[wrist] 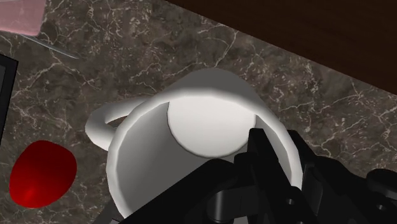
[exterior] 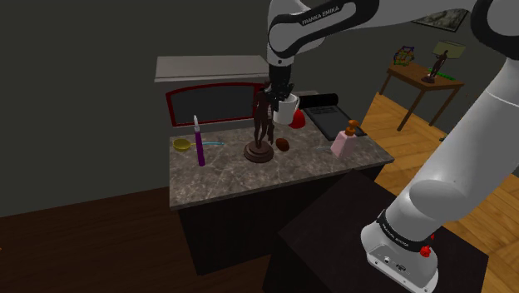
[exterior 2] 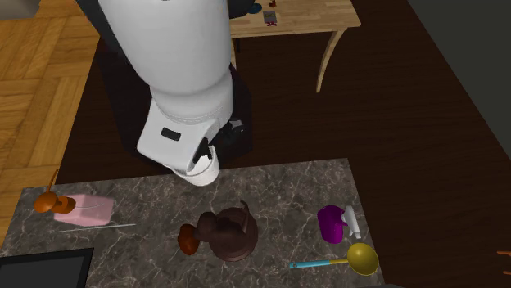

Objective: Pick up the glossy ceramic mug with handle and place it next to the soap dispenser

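Observation:
A white mug (exterior: 288, 109) with a loop handle hangs tilted in my gripper (exterior: 278, 93), above the front part of the dark marble counter (exterior: 224, 176). In the wrist view my gripper (wrist: 280, 158) is shut on the mug (wrist: 191, 121) at its rim, one finger inside and one outside, with the handle on the left side. The second exterior view has the mug (exterior 2: 205, 174) just under the arm's white hand. The pink soap dispenser (exterior: 342, 144) with a brown pump stands near the counter's right end in the shoulder view. It lies apart from the mug (exterior 2: 82, 210).
A tall brown figurine (exterior: 261, 133) stands mid-counter, just beside the mug, with a small brown ball (exterior: 283, 144) at its base. A red object (exterior: 296, 121) and a black tray (exterior: 324, 112) lie behind. A purple bottle (exterior: 199, 143) and a yellow spoon (exterior: 183, 144) sit at the left.

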You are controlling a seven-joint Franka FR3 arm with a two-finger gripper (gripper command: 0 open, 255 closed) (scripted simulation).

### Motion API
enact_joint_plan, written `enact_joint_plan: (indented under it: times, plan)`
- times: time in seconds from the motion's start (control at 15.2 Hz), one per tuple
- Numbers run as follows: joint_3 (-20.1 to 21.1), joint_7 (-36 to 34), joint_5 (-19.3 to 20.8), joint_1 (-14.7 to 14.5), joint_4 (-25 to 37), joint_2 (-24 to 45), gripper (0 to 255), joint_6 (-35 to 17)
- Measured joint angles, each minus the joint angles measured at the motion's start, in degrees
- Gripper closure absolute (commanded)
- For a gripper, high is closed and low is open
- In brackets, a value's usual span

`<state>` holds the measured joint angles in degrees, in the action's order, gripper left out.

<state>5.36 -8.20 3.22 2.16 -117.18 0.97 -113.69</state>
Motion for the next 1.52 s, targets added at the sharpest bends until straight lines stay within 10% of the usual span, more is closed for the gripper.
enact_joint_plan:
  times: [1.52]
  plan:
    - [-18.16, 29.82, 5.48, 14.91, -16.14, -14.19, 255, -4.25]
